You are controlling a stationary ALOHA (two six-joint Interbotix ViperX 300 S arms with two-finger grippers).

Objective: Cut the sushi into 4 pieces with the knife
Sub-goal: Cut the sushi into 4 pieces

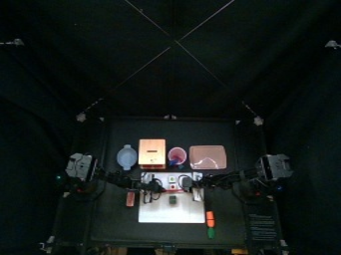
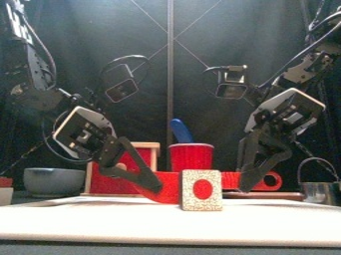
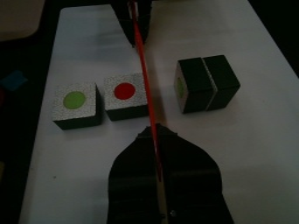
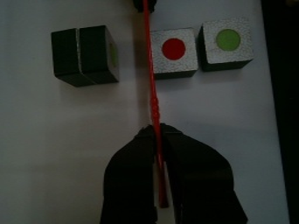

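Left pincer [image 3: 152, 140] and right pincer [image 4: 156, 140] both clenched on the knife [image 3: 142, 79], one per end; joined sushi pair [image 3: 208, 83] just beside the knife, red-dot piece [image 3: 125, 98] just across it, green-dot piece [image 3: 76, 109] farther out, on board [image 3: 247, 150].

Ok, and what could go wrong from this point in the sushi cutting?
1. The red knife, clamped at its ends by the left gripper and right gripper, lies in the gap beside the joined sushi pair, not over its seam; pressing here would likely cut nothing.
2. The red-dot sushi piece sits close beside the blade, so shifting the knife could knock it, perhaps into the green-dot sushi piece.
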